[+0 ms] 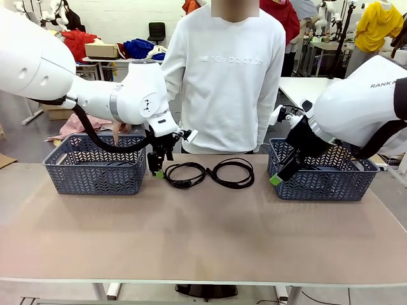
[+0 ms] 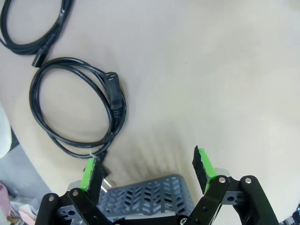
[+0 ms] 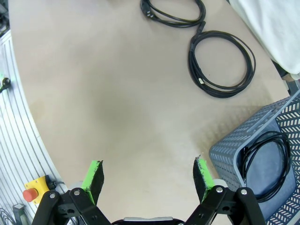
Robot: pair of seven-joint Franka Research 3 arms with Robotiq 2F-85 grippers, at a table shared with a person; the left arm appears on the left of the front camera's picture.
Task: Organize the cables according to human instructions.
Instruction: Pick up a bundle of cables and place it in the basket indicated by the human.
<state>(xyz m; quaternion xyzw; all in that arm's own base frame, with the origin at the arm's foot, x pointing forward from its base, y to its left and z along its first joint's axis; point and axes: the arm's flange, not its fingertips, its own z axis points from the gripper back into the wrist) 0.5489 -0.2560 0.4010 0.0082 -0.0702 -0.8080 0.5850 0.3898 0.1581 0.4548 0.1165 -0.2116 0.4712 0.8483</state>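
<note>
Pale letters across the chest of the person's white sweatshirt (image 1: 232,60), upper middle of the front view, read "new balance". At the upper right, the right arm (image 1: 356,108) shows the grey letters "RANKA".

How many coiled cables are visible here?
3. Left cable and right cable lie on the table; a third cable is inside the right basket. The left basket may hide more.

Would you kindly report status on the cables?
Left end effector open, beside nearest cable. Right end effector open, empty. Second cable on table; third cable in right basket. Nothing obstructing.
</note>
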